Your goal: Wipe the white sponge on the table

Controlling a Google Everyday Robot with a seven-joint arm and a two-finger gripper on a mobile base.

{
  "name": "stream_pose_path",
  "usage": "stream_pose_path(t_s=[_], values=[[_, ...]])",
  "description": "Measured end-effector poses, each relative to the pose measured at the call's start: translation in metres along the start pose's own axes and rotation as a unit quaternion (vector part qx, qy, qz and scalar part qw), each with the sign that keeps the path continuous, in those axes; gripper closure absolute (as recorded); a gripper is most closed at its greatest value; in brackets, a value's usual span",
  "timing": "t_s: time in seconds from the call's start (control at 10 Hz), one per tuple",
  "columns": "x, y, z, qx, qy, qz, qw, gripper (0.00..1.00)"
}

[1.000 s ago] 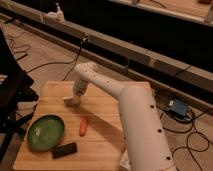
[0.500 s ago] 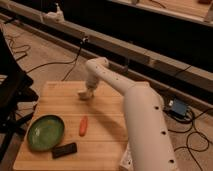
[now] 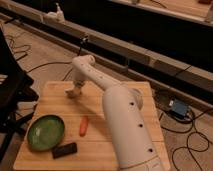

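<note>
The white sponge (image 3: 70,93) is a small off-white block on the far left part of the light-wood table (image 3: 125,100). My gripper (image 3: 75,90) points down at the end of the white arm and is shut on the sponge, pressing it against the tabletop. The arm's thick white forearm runs from the lower right across the table and hides the surface beneath it.
A green plate (image 3: 46,132) sits at the front left, with a black block (image 3: 65,149) just in front of it. An orange carrot-like piece (image 3: 83,126) lies near the middle. Cables cross the floor around the table, and a dark chair (image 3: 10,95) stands to the left.
The gripper slid right with the sponge across the far part of the table, then came back left to near where it was a second ago.
</note>
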Motion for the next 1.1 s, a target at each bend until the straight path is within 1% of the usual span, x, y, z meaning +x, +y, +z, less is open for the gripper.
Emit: stream_pose_path(t_s=[0.1,0.2,0.3,0.4,0.5,0.6,0.7,0.8,0.9,1.1], values=[[-0.017,0.013,0.006,-0.015,-0.011,-0.023,0.9996,1.0],[-0.03,0.026,0.008,-0.027,-0.024,-0.041,0.9985,1.0],[-0.028,0.037,0.006,-0.035,-0.03,-0.049,0.9977,1.0],[-0.02,0.046,0.003,-0.039,-0.03,-0.053,0.9974,1.0],[-0.008,0.05,-0.001,-0.039,-0.023,-0.051,0.9977,1.0],[0.019,0.05,-0.008,-0.034,-0.005,-0.036,0.9988,1.0],[0.039,0.049,-0.012,-0.03,0.009,-0.024,0.9992,1.0],[0.064,0.044,-0.019,-0.022,0.028,-0.006,0.9993,1.0],[0.077,0.037,-0.024,-0.016,0.038,0.009,0.9991,1.0],[0.089,0.016,-0.029,-0.001,0.053,0.028,0.9982,1.0]])
